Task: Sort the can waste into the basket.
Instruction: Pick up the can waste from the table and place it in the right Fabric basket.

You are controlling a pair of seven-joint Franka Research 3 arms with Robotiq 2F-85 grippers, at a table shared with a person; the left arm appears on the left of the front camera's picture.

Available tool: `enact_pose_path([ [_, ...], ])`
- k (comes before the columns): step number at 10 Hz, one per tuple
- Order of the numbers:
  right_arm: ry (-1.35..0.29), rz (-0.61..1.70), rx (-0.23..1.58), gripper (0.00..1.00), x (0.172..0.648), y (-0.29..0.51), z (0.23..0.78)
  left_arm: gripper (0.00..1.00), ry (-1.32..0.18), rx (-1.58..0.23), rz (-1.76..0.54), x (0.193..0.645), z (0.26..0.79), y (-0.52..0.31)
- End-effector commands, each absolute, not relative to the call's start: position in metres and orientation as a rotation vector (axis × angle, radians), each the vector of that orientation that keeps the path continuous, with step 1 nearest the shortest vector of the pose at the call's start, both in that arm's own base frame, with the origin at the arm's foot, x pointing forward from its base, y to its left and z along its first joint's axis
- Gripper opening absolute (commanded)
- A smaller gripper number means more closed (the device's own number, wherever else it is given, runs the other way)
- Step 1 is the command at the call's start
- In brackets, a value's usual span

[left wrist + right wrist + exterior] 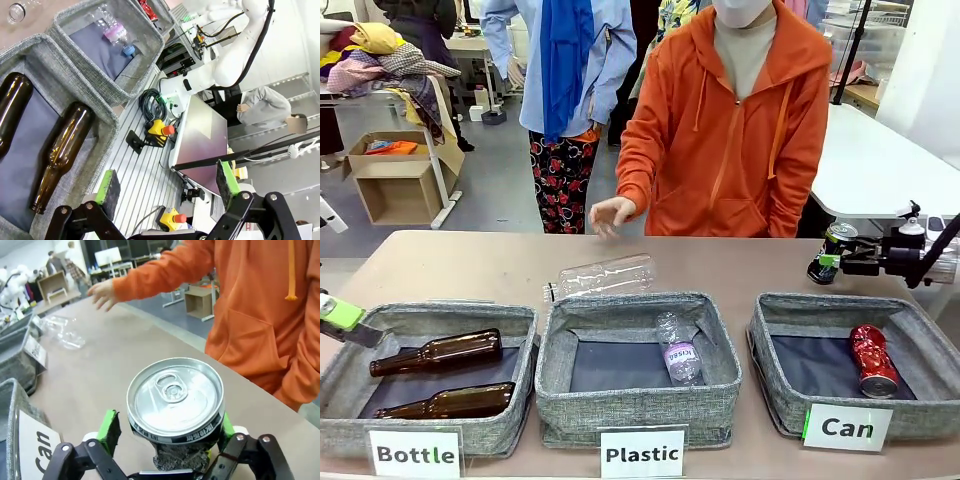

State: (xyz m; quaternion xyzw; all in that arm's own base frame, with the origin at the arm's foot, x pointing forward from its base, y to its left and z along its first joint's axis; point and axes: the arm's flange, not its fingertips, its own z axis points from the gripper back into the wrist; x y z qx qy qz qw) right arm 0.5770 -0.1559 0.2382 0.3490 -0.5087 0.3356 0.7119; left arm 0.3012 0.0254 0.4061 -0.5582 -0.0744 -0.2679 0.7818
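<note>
Three grey baskets stand along the near edge of the tabletop (470,262), and the one labelled "Can" (920,315) sits at about 4 o'clock in the front view. One crushed red can (873,360) already lies inside it. At its 12 o'clock, on the bare tabletop beyond its far rim, stands the black can with the silver top (833,250).

Right claw (823,262) reaches in level from 3 o'clock, its forearm lying almost flat above the tabletop. In the right wrist view the can (175,400) sits between the green pads (109,430), one at 9 o'clock and one at 3 o'clock. That pad at 9 o'clock looks a shade clear of the can wall, so the jaws appear part-closed around it, not yet a firm grip.

My worry is a lift begun before both pads bite: the can could tip or slip out and roll. A low carry could also catch the basket's far rim.

Left claw (167,187) hangs with its jaws wide and nothing between them, by the "Bottle" basket (360,325).

Across the tabletop, a person's hand (611,214) hovers near a clear plastic bottle (602,276).
</note>
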Motion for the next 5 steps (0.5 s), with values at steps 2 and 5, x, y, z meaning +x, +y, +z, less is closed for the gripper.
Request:
enact_pose_path([
  [2,-1.126,0.707,0.829,0.00,0.5828,-0.1598,0.2450,1.00,-0.168,-1.222,-0.573,0.3000,0.4088,0.0243],
  [5,-1.102,0.720,0.849,0.14,0.5793,-0.1572,0.2518,1.00,-0.168,-1.222,-0.573,0.3000,0.4088,0.0243],
])
